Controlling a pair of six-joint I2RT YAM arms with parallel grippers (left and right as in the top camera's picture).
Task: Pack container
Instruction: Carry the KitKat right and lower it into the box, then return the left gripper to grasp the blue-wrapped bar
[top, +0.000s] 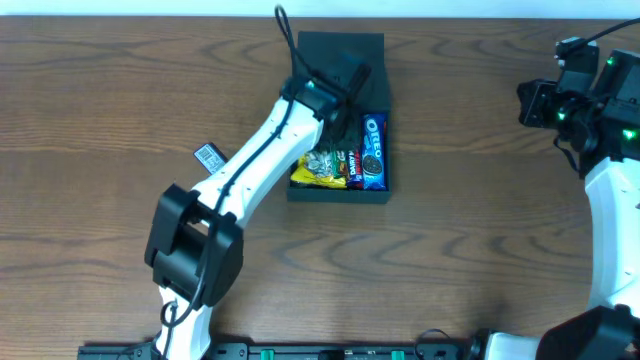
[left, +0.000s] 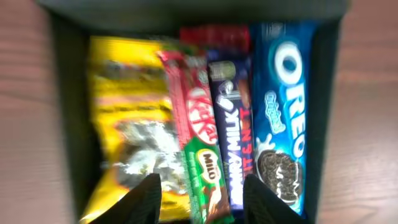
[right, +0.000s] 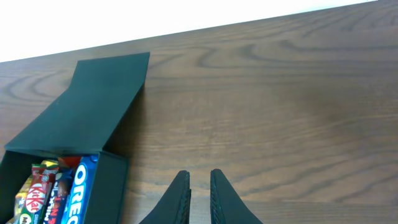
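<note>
Container (top: 338, 197): far edge, lid (top: 330, 45) back for access.
Left tool (left: 202, 202): open, empty, over snacks (left: 202, 118).
Right tool (right: 199, 198): nearly closed, empty, parked clear.

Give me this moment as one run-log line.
left gripper: open, above snack packets in dark grey-green square cardboard box | lid flap: open | right gripper: nearly closed, empty, over wooden table

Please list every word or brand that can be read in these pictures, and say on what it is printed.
"OREO": blue packet
"KitKat": red bar
"MILO": green bar
"DAIRY MILK": purple bar
Yellow bag: print too blurred to read.
White tag: too small to read.
</note>
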